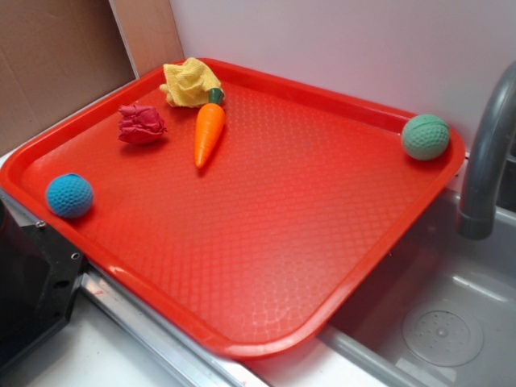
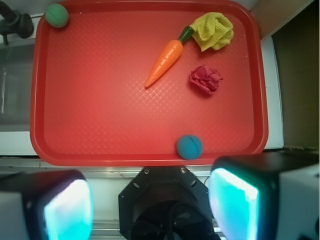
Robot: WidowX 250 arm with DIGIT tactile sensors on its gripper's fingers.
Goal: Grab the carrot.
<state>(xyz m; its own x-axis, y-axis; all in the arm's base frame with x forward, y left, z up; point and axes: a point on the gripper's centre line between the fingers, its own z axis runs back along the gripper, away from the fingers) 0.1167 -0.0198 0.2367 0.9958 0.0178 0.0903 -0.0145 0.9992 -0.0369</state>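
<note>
Gripper (image 2: 150, 210) waits with its two fingers spread wide and nothing between them, above the near edge of the red tray (image 2: 100, 150). Beyond the blue ball (image 2: 189, 146), ahead and slightly left, lies the carrot (image 2: 165, 62), flat on the tray. Its long axis runs diagonally, tip toward the gripper, green stem touching the yellow cloth (image 2: 214, 31).

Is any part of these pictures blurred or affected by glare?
Wrist view: the claw fingers are close, blurred and glow cyan; the carrot is sharp. Exterior view: soft glare on the tray near its front edge; the carrot casts only a faint shadow.
</note>
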